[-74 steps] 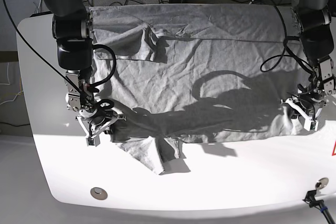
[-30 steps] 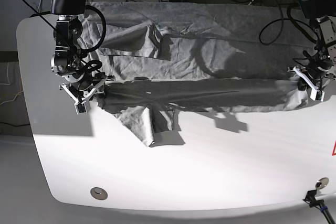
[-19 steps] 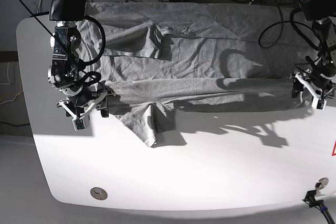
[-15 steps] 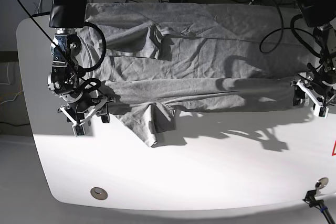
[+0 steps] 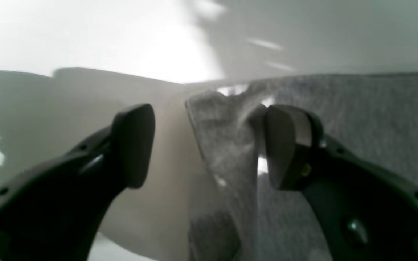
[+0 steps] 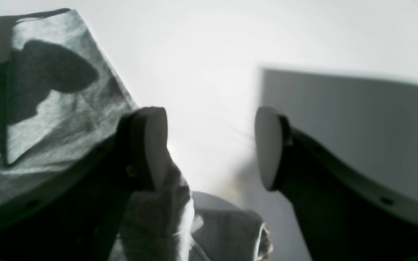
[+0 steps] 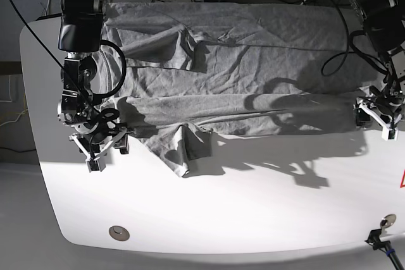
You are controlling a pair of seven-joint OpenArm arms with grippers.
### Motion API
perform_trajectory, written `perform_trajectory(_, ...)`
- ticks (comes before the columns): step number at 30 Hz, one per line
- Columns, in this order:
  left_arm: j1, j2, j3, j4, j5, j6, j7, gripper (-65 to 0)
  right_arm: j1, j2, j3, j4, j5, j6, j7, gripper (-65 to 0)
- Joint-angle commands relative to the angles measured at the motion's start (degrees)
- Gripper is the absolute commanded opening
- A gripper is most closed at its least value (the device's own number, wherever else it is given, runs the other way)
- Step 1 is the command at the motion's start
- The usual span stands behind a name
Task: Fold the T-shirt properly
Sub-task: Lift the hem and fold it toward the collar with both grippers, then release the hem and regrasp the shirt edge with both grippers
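Lying across the far half of the white surface (image 7: 253, 219), the grey T-shirt (image 7: 240, 74) shows a near edge folded back toward the middle, with one sleeve (image 7: 183, 153) poking out onto bare surface. At the shirt's two side edges, both tools stand with fingers spread apart, gripping nothing. The left tool (image 5: 209, 145) sits at the base view's right; its wrist view shows the cloth's edge (image 5: 223, 145) between the fingers, one pad (image 5: 285, 145) resting over the fabric. The right tool (image 6: 210, 148) straddles bare surface, cloth (image 6: 49, 119) beside one finger.
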Motion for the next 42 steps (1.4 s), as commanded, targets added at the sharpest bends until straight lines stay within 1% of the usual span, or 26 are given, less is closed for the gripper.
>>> perform_trajectory(1,-1.3,-1.4,-0.3,0.5,-0.7,0.3,-1.7,-20.3,1.0,1.0,0.2,0.9,0.5,0.1,1.8,-28.2)
perform_trajectory(7,-1.3,-1.1,-0.1,-2.2,-0.8,0.1,-1.7,-20.3,0.2,0.9,0.2,0.9,0.5,0.1,2.0,-28.2)
perform_trajectory(10,-1.3,-0.8,-0.1,-1.9,-0.8,-1.7,-1.7,-20.3,0.2,0.8,0.2,0.9,0.5,0.1,2.0,-28.2)
perform_trajectory(15,-2.7,0.1,-0.1,-1.9,-0.7,-2.2,-1.6,-20.7,0.6,0.7,0.2,0.9,0.5,0.1,2.1,-28.2)
perform_trajectory(16,-2.8,0.1,-0.1,-1.8,-0.7,-2.2,-1.5,-22.8,1.0,0.7,0.2,0.8,0.5,0.1,2.1,-28.0)
perform_trajectory(17,-2.8,0.1,-0.1,-1.8,-0.7,-2.2,-1.5,-26.4,1.7,0.3,0.2,0.3,0.5,0.1,2.1,-28.0)
perform_trajectory(18,-2.8,0.1,-0.1,-1.8,-0.7,-2.2,-1.5,-30.9,2.4,-0.7,0.2,-1.2,0.5,0.1,2.1,-28.2)
perform_trajectory(20,-2.8,0.1,-0.1,-1.8,-0.7,-2.2,-1.5,-42.2,4.7,-1.3,0.2,-5.8,0.5,0.1,3.6,-28.2)
perform_trajectory(22,-2.8,0.1,-0.1,-1.8,-0.7,-2.2,-1.5,-52.5,6.7,-1.6,0.2,-10.8,0.5,0.1,7.1,-28.2)
perform_trajectory(23,-2.8,0.1,-0.1,-1.8,-0.7,-2.2,-1.5,-56.4,7.9,-1.8,0.2,-13.6,0.5,0.1,8.4,-28.2)
perform_trajectory(25,-2.8,0.1,-0.1,-1.8,-0.8,-2.2,-1.5,-60.6,10.2,-2.9,0.2,-18.5,0.5,0.1,10.1,-28.2)
perform_trajectory(29,-2.8,-0.1,-0.1,-1.7,-0.8,-2.2,-1.5,-61.6,12.9,-4.0,0.2,-25.2,0.5,0.1,14.0,-28.2)
perform_trajectory(30,-2.8,-0.2,-0.1,-1.7,-0.8,-2.2,-1.5,-61.6,13.2,-4.8,-0.7,-26.0,0.5,0.1,14.3,-28.2)
perform_trajectory(33,-2.7,-0.2,-0.1,-1.6,-0.8,-2.2,-1.6,-61.6,13.4,-5.4,-4.9,-26.0,0.5,0.0,14.5,-28.2)
perform_trajectory(35,-2.7,-0.2,-0.1,-0.4,-0.8,-2.2,-1.5,-61.6,13.4,-6.7,-7.4,-26.0,0.8,0.0,14.7,-28.2)
perform_trajectory(42,-2.5,0.1,-0.1,1.3,-0.7,-2.2,-1.3,-61.6,13.4,-10.2,-8.1,-26.0,0.5,-0.1,14.5,-28.3)
